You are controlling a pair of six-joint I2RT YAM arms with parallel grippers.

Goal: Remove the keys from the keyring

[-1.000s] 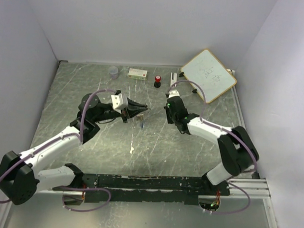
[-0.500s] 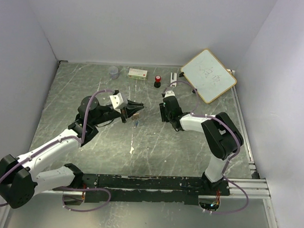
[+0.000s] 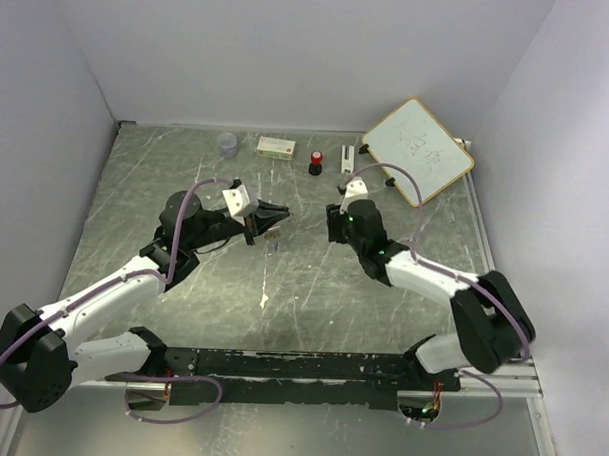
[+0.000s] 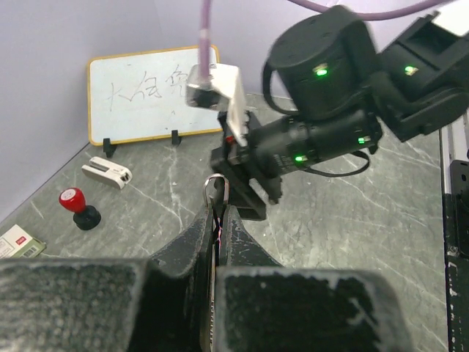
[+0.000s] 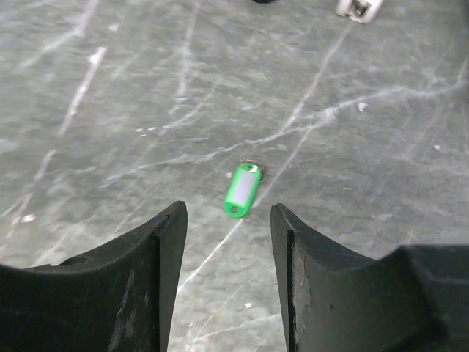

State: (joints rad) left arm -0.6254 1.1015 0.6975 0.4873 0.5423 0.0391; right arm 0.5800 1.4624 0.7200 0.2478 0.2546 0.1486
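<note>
Gleaming thin wire keyring point(image 4: 216, 188), oblong green plastic key point(image 5: 242, 190)

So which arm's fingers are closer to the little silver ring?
Left. The left fingers are shut on the thin silver wire keyring. The right fingers are open, apart from it, above the small green plastic key.

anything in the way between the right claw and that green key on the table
Nothing visible. The right claw hangs open over the green key, which lies alone on the table. In the wrist view only bare surface shows around it.
</note>
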